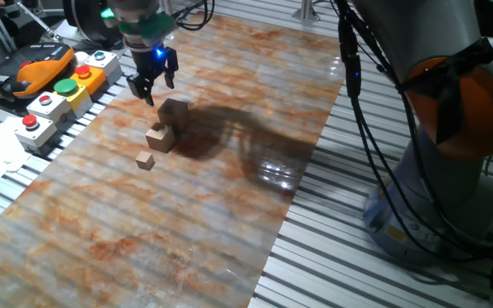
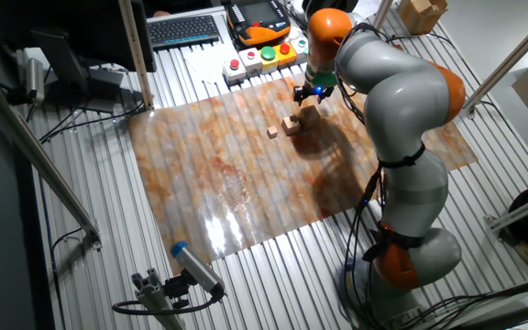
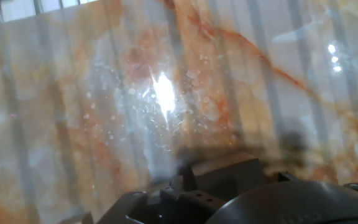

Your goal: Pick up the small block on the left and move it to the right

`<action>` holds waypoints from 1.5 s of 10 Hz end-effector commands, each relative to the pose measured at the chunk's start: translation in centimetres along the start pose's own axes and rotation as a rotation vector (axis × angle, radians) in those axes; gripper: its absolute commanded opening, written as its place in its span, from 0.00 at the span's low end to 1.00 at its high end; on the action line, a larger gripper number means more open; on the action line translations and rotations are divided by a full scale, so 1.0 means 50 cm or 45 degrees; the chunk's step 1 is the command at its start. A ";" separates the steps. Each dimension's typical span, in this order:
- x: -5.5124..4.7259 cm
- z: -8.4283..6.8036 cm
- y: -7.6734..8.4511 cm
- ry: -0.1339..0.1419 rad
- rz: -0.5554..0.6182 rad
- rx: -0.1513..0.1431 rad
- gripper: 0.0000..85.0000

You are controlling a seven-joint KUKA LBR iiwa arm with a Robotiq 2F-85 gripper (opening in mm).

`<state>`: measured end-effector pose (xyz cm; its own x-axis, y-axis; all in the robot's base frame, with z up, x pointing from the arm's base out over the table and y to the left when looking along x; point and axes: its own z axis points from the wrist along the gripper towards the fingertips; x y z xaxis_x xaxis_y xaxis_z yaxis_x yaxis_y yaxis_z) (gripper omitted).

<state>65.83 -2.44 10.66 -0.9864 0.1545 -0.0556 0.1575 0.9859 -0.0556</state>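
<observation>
The large block (image 1: 175,112) sits on the marbled worktop (image 1: 187,222), at the far end of a short diagonal row of three tan cubes. The medium cube (image 1: 160,137) lies just beside it on the near side, apparently touching, and the tiny cube (image 1: 146,160) lies a little apart beyond that. The gripper (image 1: 153,83) hangs just above and slightly behind the large block, its dark fingers spread apart and holding nothing. In the other fixed view the gripper (image 2: 311,92) hovers over the same block (image 2: 307,114) near the button boxes (image 2: 266,57). The hand view shows only glossy worktop (image 3: 104,112), with no cube in sight.
</observation>
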 end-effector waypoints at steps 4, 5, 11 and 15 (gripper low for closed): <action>0.002 0.035 0.005 -0.025 -0.011 0.022 1.00; 0.001 0.044 0.001 -0.025 -0.017 0.019 1.00; 0.006 0.073 -0.012 -0.044 -0.018 0.003 1.00; 0.009 0.092 -0.018 -0.055 -0.032 -0.017 0.80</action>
<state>65.46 -3.51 6.08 -0.9872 0.1269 -0.0969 0.1315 0.9904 -0.0426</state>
